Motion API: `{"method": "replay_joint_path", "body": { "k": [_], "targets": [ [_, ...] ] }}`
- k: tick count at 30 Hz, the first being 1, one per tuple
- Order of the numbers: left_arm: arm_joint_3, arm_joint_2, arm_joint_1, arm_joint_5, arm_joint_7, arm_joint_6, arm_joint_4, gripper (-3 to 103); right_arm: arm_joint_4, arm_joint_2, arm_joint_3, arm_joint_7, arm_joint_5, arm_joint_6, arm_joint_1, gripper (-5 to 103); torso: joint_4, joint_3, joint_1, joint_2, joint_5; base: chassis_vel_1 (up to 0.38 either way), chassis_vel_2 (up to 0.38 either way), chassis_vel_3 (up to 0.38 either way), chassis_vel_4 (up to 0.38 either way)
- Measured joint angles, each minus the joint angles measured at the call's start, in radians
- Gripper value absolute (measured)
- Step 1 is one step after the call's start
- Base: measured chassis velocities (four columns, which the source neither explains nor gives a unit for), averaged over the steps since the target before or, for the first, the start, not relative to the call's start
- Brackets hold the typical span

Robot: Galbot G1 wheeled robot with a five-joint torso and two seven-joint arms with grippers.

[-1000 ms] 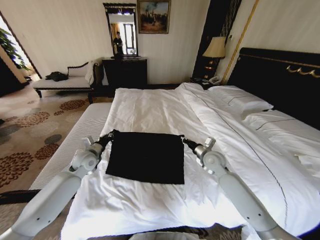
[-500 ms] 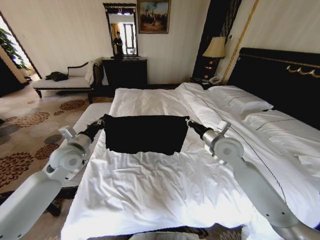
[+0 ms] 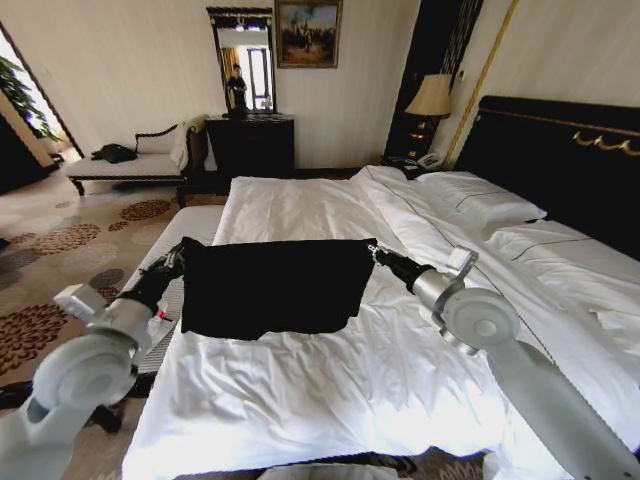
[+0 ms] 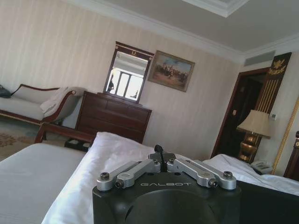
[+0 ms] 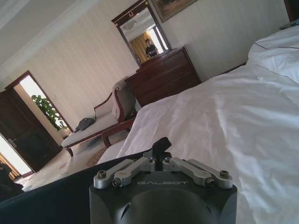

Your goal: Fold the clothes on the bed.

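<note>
The black T-shirt (image 3: 272,288), folded into a rectangle, hangs lifted above the white bed (image 3: 330,390). It is stretched between my two grippers by its upper corners. My left gripper (image 3: 186,247) is shut on the left corner. My right gripper (image 3: 373,251) is shut on the right corner. In the left wrist view the left gripper (image 4: 160,150) pinches dark fabric (image 4: 266,205), and in the right wrist view the right gripper (image 5: 161,144) does the same with the cloth (image 5: 51,198). The shirt's lower edge droops toward the duvet.
White pillows (image 3: 480,200) lie at the dark headboard (image 3: 560,160) on the right. A white bench (image 3: 170,250) runs along the bed's left side. A dark dresser (image 3: 250,145), a chaise (image 3: 130,160) and a lamp (image 3: 430,95) stand by the far wall.
Both grippers have lifted the black shirt off the duvet and carried it up and leftward. It lay flat a second ago and now hangs between them.
</note>
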Motion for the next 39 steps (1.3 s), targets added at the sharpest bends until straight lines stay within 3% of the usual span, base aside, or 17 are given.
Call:
{"method": "replay_joint_path", "body": {
  "k": [6,10,12,16,17,20,23,30,39],
  "targets": [
    [0.086,-0.019,-0.033,0.049,-0.014,0.0,0.058,1,-0.047,0.026,-0.032,0.002,-0.023,-0.02,-0.01,2,-0.0001,0.0,0.0,0.0,0.0001,0.0,0.0,0.0,0.0],
    [0.254,-0.016,-0.149,0.079,-0.033,-0.007,0.21,1,-0.2,0.098,-0.125,0.006,-0.044,-0.035,0.048,2,-0.0005,0.0,0.0,0.0,0.0002,0.0,0.0,0.0,0.0],
    [0.279,-0.018,-0.174,0.08,-0.034,-0.007,0.238,1,-0.244,0.116,-0.151,0.005,-0.049,-0.036,0.074,2,0.0,0.001,0.0,0.0,0.0001,0.0,0.0,0.0,0.0],
    [0.407,-0.032,-0.341,0.083,-0.039,-0.012,0.377,1,-0.453,0.178,-0.242,-0.055,-0.111,-0.033,0.193,2,0.0003,0.001,0.0,0.0,-0.0001,0.0,0.0,0.0,0.0],
    [0.407,-0.032,-0.341,0.083,-0.039,-0.012,0.377,1,-0.453,0.178,-0.242,-0.055,-0.111,-0.033,0.193,2,0.0003,0.001,0.0,0.0,-0.0001,0.0,0.0,0.0,0.0],
    [0.526,-0.053,-0.511,0.087,-0.038,-0.019,0.52,1,-0.632,0.219,-0.269,-0.115,-0.172,-0.008,0.267,2,-0.0001,0.001,0.001,0.0,0.0004,0.0,0.0,0.0,0.0],
    [0.594,-0.074,-0.602,0.097,-0.027,-0.021,0.618,1,-0.709,0.236,-0.274,-0.167,-0.208,0.021,0.296,2,-0.001,0.001,0.001,-0.001,-0.0001,0.0,0.0,0.0,0.0],
    [0.678,-0.11,-0.697,0.126,-0.008,-0.033,0.727,1,-0.804,0.276,-0.287,-0.225,-0.261,0.058,0.346,2,0.0006,0.0,0.001,0.0,0.0,0.0,0.0,0.0,0.0],
    [0.747,-0.169,-0.793,0.153,0.018,-0.054,0.836,1,-0.886,0.309,-0.289,-0.287,-0.316,0.113,0.375,2,-0.0005,0.0,0.001,0.0,0.0001,0.0,0.0,0.0,0.0]
  ]
}}
